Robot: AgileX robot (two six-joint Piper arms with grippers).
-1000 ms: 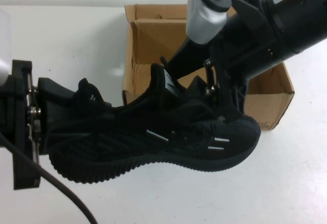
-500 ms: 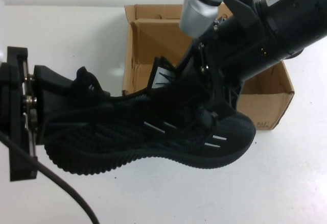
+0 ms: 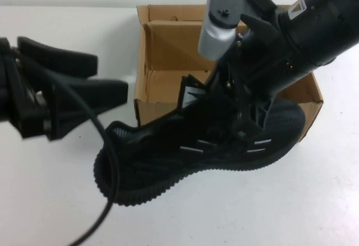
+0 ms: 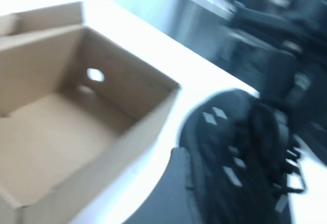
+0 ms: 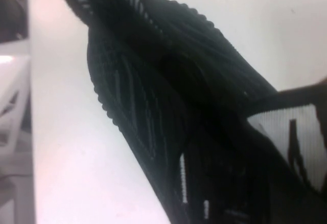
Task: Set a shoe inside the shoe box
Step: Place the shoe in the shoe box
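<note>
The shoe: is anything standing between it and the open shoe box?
Nothing visible. The right gripper holds the shoe at the shoe box front wall; the left gripper is open, off to the left.

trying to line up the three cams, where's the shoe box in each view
High view: shoe box at top centre, behind the shoe held by the right gripper; left gripper open beside it.
Left wrist view: shoe box fills the left half.
Right wrist view: not in it.
Shared landmark: the shoe.

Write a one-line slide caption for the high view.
Right gripper holds the black shoe in front of the open shoe box, toe toward it; left gripper, open, sits clear of the heel.
</note>
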